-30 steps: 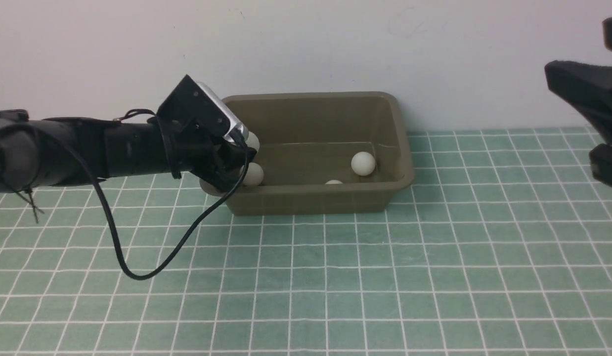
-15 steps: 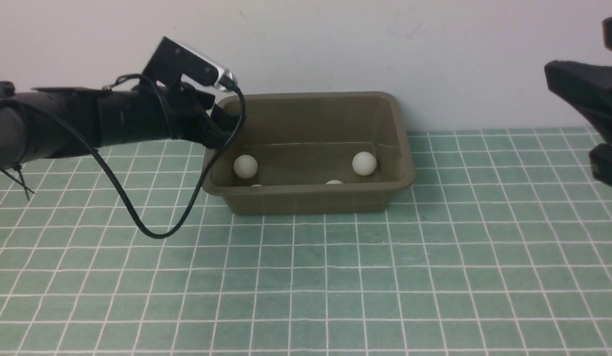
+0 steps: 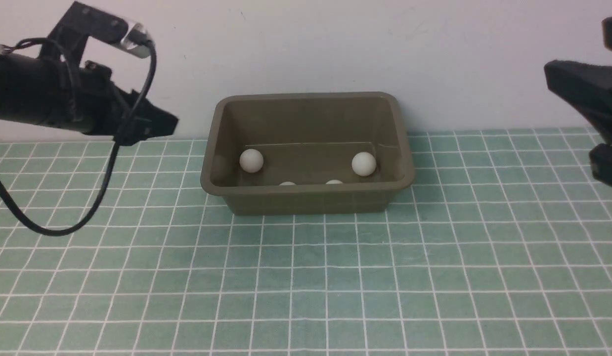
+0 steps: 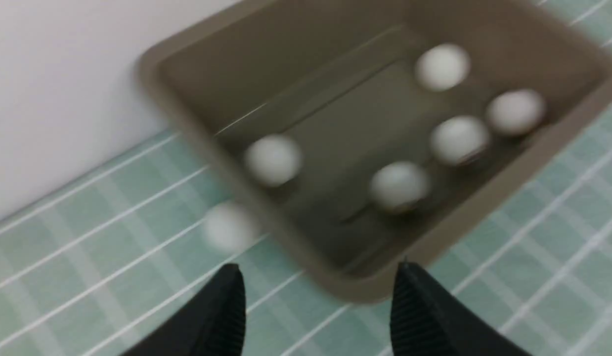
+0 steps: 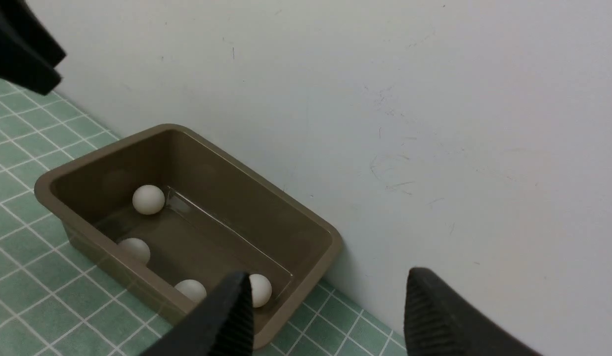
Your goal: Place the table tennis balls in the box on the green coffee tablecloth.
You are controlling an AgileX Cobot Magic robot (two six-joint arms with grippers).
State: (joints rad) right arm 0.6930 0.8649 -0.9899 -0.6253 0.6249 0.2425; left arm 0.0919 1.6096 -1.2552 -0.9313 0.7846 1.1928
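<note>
A: The left gripper (image 4: 318, 269) hangs up and to the left of the box (image 3: 306, 200), fingers apart, nothing between them. What now?

B: I'd judge the dropping is done, so the job is to get clear cleanly. Lift away from the rim, not across it. Watch that slack cable (image 3: 59, 231) too. It loops low over the green coffee tablecloth (image 3: 306, 296) and could tug at the box, which I'd guess is light.

A: And the right gripper (image 5: 326, 277)?

B: Well off to the right, also spread and empty. No need to bring it in.

A: Where are the table tennis balls (image 3: 251, 160)?

B: In the box, but for one on the cloth just outside the rim. From the front, 2 just peep over the near side, then 2 sit farther back, 1 left and 1 right. The blurred left wrist view seems to show 5 inside. There is also a pale smear by the rim, which is the ball on the cloth. The balls are small, matte and white, and lie loose, so they're free to roll. The olive-brown box stands close against the white wall (image 3: 335, 44).
</note>
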